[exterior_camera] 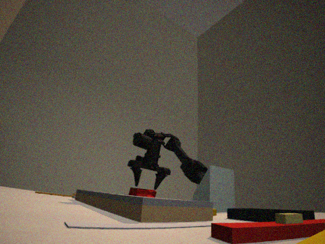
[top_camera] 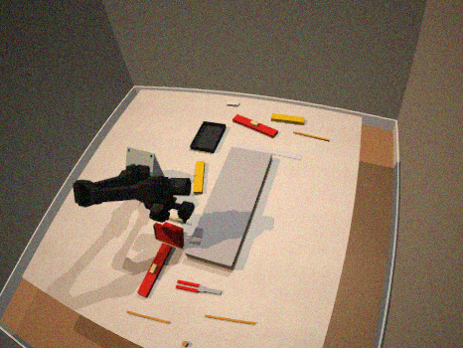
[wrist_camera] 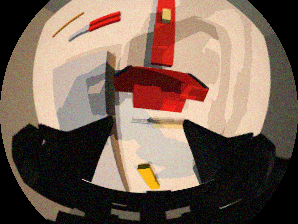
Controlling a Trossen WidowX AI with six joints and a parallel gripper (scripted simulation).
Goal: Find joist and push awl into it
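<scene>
The red stud finder (top_camera: 169,235) (exterior_camera: 142,192) (wrist_camera: 160,95) stands on the table beside the near left end of the grey floor panel (top_camera: 248,174) (exterior_camera: 104,206) (wrist_camera: 65,80). My gripper (top_camera: 173,214) (exterior_camera: 146,187) (wrist_camera: 148,121) is open and empty, pointing down above the table near the stud finder, with nothing between the fingers. The awl (wrist_camera: 167,124), with a pale handle and thin metal shaft, lies behind the stud finder; the gripper partly covers it in the top view. The black tray (top_camera: 215,123) (exterior_camera: 244,214) is empty at the back. The joist is hidden.
A red level (top_camera: 155,270) (wrist_camera: 162,45) lies close to the stud finder, with red-handled pliers (top_camera: 188,286) (wrist_camera: 105,21) nearby. A yellow block (top_camera: 199,177) (wrist_camera: 148,176) lies left of the panel. Another red level (top_camera: 243,121) (exterior_camera: 258,231) and a yellow block (top_camera: 288,119) lie near the tray.
</scene>
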